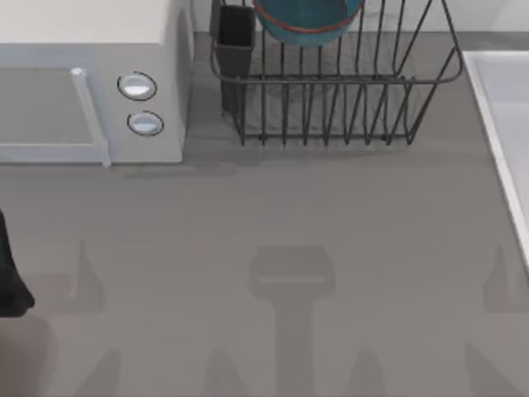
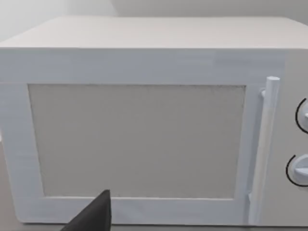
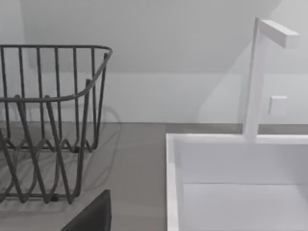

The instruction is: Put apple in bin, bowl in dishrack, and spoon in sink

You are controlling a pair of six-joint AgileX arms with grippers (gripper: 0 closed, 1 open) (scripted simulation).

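Bowl racked; apple and spoon unaccounted for.
The bowl (image 1: 307, 21) sits inside the dishrack (image 1: 347, 91), so that step looks done. The sink (image 1: 504, 124) rim lies at the table's right. Cannot tell either claw's opening or load.

The bowl (image 1: 307, 20) sits in the dishrack (image 1: 347, 91) at the tabletop's far edge, but the top view's upper border cuts it off, so only its near part with the reddish-brown rim shows, and the rack's far side is cut off too. The microwave (image 1: 91, 83) at the far left corner runs off the picture's left side, and the sink (image 1: 500, 107) along the right edge is cropped so only its left rim and a strip of basin show. A dark shape (image 1: 12, 277) at the left edge of the tabletop is too cropped to identify, and in each wrist view a dark wedge (image 2: 94, 215) (image 3: 94, 214) pokes in, too little of it to tell how the fingers stand.
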